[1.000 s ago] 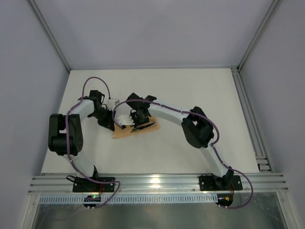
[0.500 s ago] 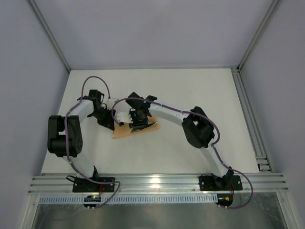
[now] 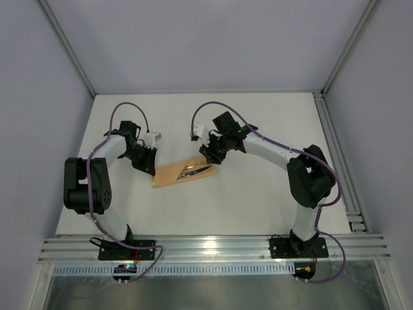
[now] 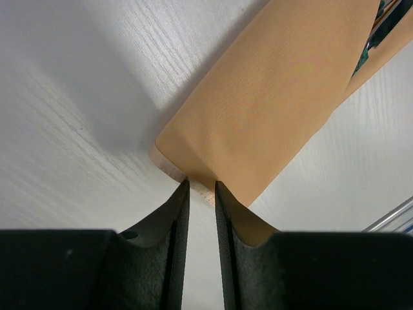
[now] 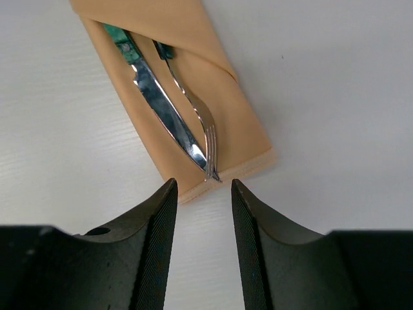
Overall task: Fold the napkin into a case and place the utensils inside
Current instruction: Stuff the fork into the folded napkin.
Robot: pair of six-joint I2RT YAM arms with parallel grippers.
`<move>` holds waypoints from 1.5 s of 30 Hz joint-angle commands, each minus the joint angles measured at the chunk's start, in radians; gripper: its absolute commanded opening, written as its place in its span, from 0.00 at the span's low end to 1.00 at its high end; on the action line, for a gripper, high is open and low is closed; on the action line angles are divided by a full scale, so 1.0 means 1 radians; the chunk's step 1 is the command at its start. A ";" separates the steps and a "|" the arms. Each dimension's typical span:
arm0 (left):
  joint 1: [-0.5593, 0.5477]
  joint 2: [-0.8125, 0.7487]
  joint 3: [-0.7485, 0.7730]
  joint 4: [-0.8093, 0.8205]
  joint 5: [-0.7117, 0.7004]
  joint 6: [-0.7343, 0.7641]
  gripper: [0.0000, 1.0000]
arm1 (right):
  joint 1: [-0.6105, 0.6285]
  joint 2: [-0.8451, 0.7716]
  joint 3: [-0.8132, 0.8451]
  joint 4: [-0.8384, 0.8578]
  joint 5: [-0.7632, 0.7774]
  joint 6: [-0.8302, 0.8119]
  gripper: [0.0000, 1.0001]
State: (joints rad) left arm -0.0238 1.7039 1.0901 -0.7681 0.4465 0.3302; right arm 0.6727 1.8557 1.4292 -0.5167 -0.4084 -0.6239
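Setting: a robotics lab test cell, not a home or a kitchen.
Enclosure: plain grey panel walls (image 3: pixel 206 45) close in the back and both sides. Aluminium frame posts (image 3: pixel 64 45) slant down from the upper left and upper right of the frame.
Work surface: a white table (image 3: pixel 271 206) with a faint wood grain fills the middle.
Mounting: slotted aluminium rails (image 3: pixel 213 248) run across the bottom. Two white-and-black robot arms are bolted there, the left arm (image 3: pixel 97 174) and the right arm (image 3: pixel 277 148).
Wiring: purple cables (image 3: pixel 126 108) loop along each arm. A small green light (image 3: pixel 127 266) glows at lower left.
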 commanded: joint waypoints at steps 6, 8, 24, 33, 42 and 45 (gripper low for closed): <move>0.005 -0.038 0.002 -0.007 0.012 0.021 0.25 | -0.025 0.022 -0.096 0.225 -0.032 0.205 0.38; 0.005 -0.039 0.001 -0.008 0.011 0.021 0.25 | -0.045 0.037 -0.098 0.247 -0.033 0.228 0.37; 0.005 -0.018 0.008 -0.008 0.012 0.021 0.25 | -0.027 0.106 -0.122 0.225 -0.024 0.222 0.35; 0.005 -0.021 0.008 -0.013 0.009 0.024 0.25 | -0.028 0.137 -0.090 0.196 -0.015 0.230 0.09; 0.007 -0.018 0.016 -0.023 0.014 0.033 0.25 | -0.061 0.224 0.108 -0.133 -0.168 0.179 0.06; 0.007 -0.020 0.017 -0.026 0.015 0.033 0.25 | -0.064 0.289 0.174 -0.186 -0.144 0.190 0.10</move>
State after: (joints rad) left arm -0.0238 1.7039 1.0901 -0.7803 0.4461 0.3481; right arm 0.6163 2.1071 1.5455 -0.5735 -0.5255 -0.4274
